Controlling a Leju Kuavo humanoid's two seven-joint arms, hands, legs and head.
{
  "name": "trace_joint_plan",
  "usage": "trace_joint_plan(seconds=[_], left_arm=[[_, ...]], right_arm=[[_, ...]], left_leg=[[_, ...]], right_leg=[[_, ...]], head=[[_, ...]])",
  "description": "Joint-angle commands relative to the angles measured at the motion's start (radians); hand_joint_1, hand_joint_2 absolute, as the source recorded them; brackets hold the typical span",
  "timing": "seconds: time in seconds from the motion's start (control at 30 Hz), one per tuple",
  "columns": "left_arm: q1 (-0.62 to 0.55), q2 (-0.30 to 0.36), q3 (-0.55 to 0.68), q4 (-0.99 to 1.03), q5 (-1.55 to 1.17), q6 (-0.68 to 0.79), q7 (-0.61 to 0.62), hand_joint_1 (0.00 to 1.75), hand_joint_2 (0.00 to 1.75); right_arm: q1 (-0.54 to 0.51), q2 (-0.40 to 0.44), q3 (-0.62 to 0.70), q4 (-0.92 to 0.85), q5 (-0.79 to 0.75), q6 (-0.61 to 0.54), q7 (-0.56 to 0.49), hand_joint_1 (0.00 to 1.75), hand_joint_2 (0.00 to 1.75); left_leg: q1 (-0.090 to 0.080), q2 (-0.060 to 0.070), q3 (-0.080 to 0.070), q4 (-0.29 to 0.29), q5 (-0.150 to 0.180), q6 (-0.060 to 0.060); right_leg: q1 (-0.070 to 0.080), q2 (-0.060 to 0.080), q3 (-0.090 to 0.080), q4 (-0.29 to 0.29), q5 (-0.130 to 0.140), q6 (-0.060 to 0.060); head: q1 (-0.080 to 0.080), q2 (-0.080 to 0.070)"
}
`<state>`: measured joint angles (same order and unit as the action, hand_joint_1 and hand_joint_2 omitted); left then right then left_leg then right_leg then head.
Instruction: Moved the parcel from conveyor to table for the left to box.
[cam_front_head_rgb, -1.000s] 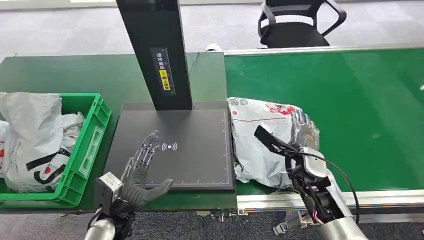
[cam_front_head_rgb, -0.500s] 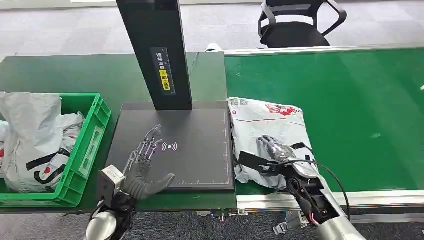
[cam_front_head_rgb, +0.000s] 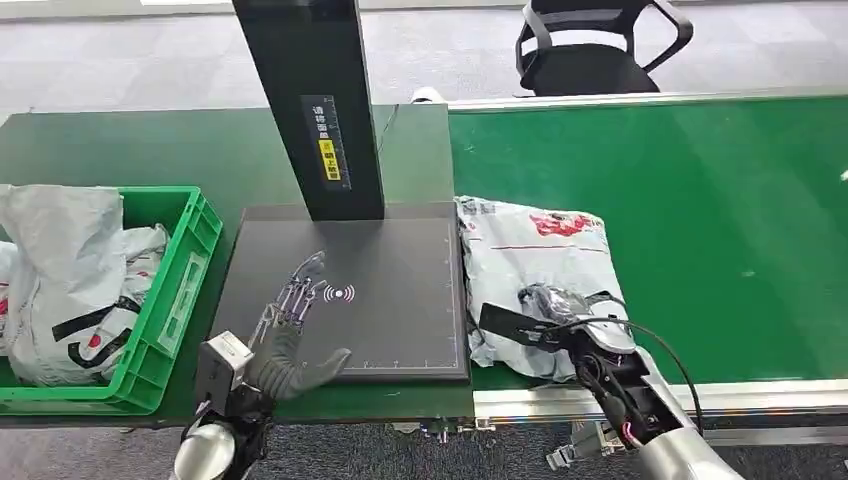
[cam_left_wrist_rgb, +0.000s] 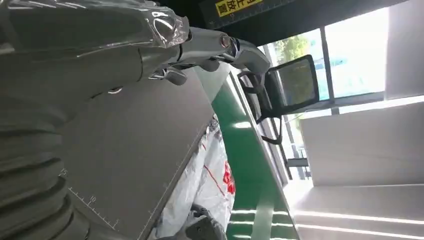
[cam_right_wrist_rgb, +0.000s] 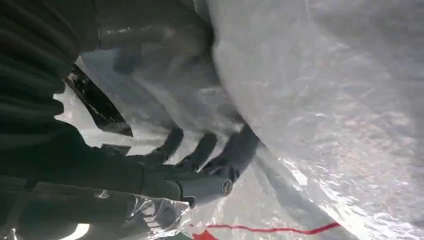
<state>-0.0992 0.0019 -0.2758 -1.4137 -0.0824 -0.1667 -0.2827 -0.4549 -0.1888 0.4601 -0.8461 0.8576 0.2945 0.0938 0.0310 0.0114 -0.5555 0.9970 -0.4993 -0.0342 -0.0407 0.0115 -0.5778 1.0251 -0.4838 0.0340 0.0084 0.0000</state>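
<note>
- Dropped lower onto the parcel (cam_front_head_rgb: 535, 275) since a moment ago, right hand (cam_front_head_rgb: 552, 303), with fingers (cam_right_wrist_rgb: 200, 150) now curled down into the soft white bag; looks like a grab, but cannot tell for sure if the plastic is really pinched yet
- Hardly moved at all, left hand (cam_front_head_rgb: 290, 320); fingers spread flat and holding nothing, resting over the dark scan pad (cam_front_head_rgb: 400, 270); seems to be waiting there for its turn
- Lying on the green conveyor (cam_front_head_rgb: 700, 200), parcel, just beside the pad's edge and touching it; not on the table (cam_front_head_rgb: 120, 150) yet, so the move is only starting
- Placed close to the near edge of the belt, so easy to reach from the right side
- Sitting on the left of the pad, green box (cam_front_head_rgb: 170, 290), already with other white bags (cam_front_head_rgb: 60, 270) in it; put there so the left hand can drop things in without a long reach
- Standing behind the pad, black post (cam_front_head_rgb: 310, 100) with a yellow label; best to slide the parcel low and sideways, since soft bags can slip or snag on the pad's rim
- Far behind the belt, black chair (cam_front_head_rgb: 590, 50); not part of the job
</note>
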Motion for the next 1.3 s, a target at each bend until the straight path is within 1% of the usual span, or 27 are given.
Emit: trace_joint_plan(seconds=[0.03,0.07,0.1,0.17,0.23,0.37,0.53,0.8,0.83,0.9,0.93,0.97,1.03,1.1,1.13,1.23,1.3], left_arm=[[-0.014,-0.011,0.006,0.054,-0.002,-0.001,0.002,0.00,1.75],[-0.013,-0.012,0.009,0.050,0.001,0.001,0.001,0.00,1.75],[-0.012,-0.013,0.010,0.048,0.001,0.001,0.000,0.00,1.75],[-0.005,-0.012,0.012,0.040,0.000,0.001,0.001,0.00,1.75],[-0.002,-0.012,0.012,0.038,0.001,0.002,0.001,0.00,1.75],[-0.003,-0.013,0.011,0.044,0.001,0.004,0.000,0.00,1.75],[-0.003,-0.013,0.011,0.044,0.001,0.004,0.000,0.00,1.75],[-0.007,-0.012,0.006,0.052,0.000,0.005,-0.001,0.00,1.75],[0.004,-0.010,0.008,0.041,0.000,0.005,-0.001,0.00,1.75],[0.033,-0.010,0.020,0.011,0.001,0.008,-0.001,0.00,1.75],[0.055,-0.009,0.028,-0.009,0.000,0.008,-0.002,0.00,1.75],[0.067,-0.009,0.032,-0.022,-0.001,0.010,-0.002,0.00,1.75],[0.083,-0.012,0.039,-0.037,-0.005,0.010,-0.002,0.00,1.75],[0.085,-0.012,0.040,-0.039,-0.006,0.010,-0.002,0.00,1.75],[0.085,-0.012,0.040,-0.039,-0.006,0.010,-0.002,0.00,1.75],[0.082,-0.015,0.042,-0.035,-0.008,0.010,-0.001,0.00,1.75],[0.088,-0.014,0.044,-0.039,-0.010,0.009,-0.002,0.00,1.75]], right_arm=[[-0.044,-0.003,0.047,0.076,-0.003,0.009,-0.002,1.75,1.75],[-0.044,-0.003,0.050,0.075,-0.005,0.010,-0.001,1.75,1.75],[-0.045,-0.003,0.051,0.074,-0.006,0.011,0.000,1.75,1.75],[-0.048,-0.004,0.055,0.075,-0.010,0.014,0.001,1.75,1.75],[-0.050,-0.005,0.058,0.078,-0.015,0.019,0.001,1.75,1.75],[-0.052,-0.007,0.062,0.087,-0.033,0.038,-0.005,1.75,1.75],[-0.052,-0.007,0.062,0.087,-0.033,0.038,-0.005,1.75,1.75],[-0.064,-0.005,0.074,0.101,-0.047,0.056,-0.002,1.75,1.75],[-0.067,-0.004,0.073,0.099,-0.047,0.045,-0.002,1.75,1.75],[-0.072,0.005,0.073,0.082,-0.030,-0.025,0.004,1.75,1.75],[-0.078,0.012,0.069,0.073,-0.021,-0.059,0.012,0.87,1.75],[-0.082,0.016,0.064,0.064,-0.018,-0.079,0.014,0.00,1.75],[-0.092,0.026,0.055,0.054,-0.014,-0.107,0.014,0.00,1.75],[-0.094,0.028,0.053,0.051,-0.014,-0.112,0.014,0.00,1.75],[-0.094,0.028,0.053,0.051,-0.014,-0.112,0.014,0.00,1.75],[-0.078,0.028,0.048,0.037,-0.004,-0.143,0.013,0.00,1.75],[-0.066,0.028,0.041,0.022,-0.002,-0.153,0.015,0.00,1.75]], left_leg=[[0.000,-0.001,0.001,-0.002,0.001,0.003],[0.000,-0.001,0.001,-0.001,0.000,0.002],[0.000,-0.001,0.001,-0.002,0.001,0.003],[0.000,0.000,0.001,-0.001,0.000,0.002],[0.000,0.000,0.001,-0.002,0.001,0.003],[-0.001,-0.001,0.001,-0.001,0.000,0.002],[0.000,-0.001,0.001,-0.002,0.001,0.003],[0.000,-0.001,0.001,-0.001,0.001,0.002],[0.000,-0.001,0.001,-0.001,0.001,0.003],[-0.001,0.000,0.001,-0.002,0.001,0.003],[0.000,0.001,0.002,-0.002,0.001,0.003],[-0.001,0.002,0.001,-0.001,0.000,0.002],[-0.001,0.003,0.001,-0.001,0.000,0.003],[-0.001,0.002,0.000,0.000,0.000,0.002],[0.000,0.002,0.001,-0.001,0.000,0.003],[0.000,0.000,0.000,0.000,0.000,0.002],[0.000,0.000,0.001,-0.001,0.001,0.003]], right_leg=[[0.001,-0.001,0.002,-0.002,0.001,-0.003],[0.000,-0.001,0.001,-0.001,0.000,-0.002],[0.001,-0.001,0.002,-0.003,0.001,-0.004],[0.000,-0.001,0.001,-0.001,0.000,-0.002],[0.001,-0.001,0.001,-0.002,0.001,-0.004],[0.000,-0.001,0.001,-0.001,0.000,-0.002],[0.001,-0.001,0.001,-0.002,0.001,-0.004],[0.000,-0.001,0.001,-0.001,0.001,-0.002],[0.000,-0.001,0.001,-0.002,0.001,-0.003],[0.000,0.000,0.001,-0.002,0.001,-0.003],[0.001,0.000,0.002,-0.003,0.001,-0.004],[0.000,0.002,0.001,-0.001,0.001,-0.003],[0.000,0.003,0.000,-0.001,0.001,-0.004],[0.000,0.002,-0.001,0.000,0.001,-0.002],[0.001,0.002,0.000,-0.001,0.001,-0.004],[0.000,0.000,0.000,0.000,0.001,-0.003],[0.001,0.000,0.001,-0.002,0.002,-0.004]], head=[[0.000,0.000],[0.000,0.000],[0.000,0.000],[0.000,0.000],[0.000,0.000],[0.000,0.000],[0.000,0.000],[0.000,0.000],[0.000,0.000],[0.000,0.000],[0.000,0.000],[0.000,0.000],[0.000,0.000],[0.000,0.000],[0.000,0.000],[0.000,0.000],[0.000,0.000]])
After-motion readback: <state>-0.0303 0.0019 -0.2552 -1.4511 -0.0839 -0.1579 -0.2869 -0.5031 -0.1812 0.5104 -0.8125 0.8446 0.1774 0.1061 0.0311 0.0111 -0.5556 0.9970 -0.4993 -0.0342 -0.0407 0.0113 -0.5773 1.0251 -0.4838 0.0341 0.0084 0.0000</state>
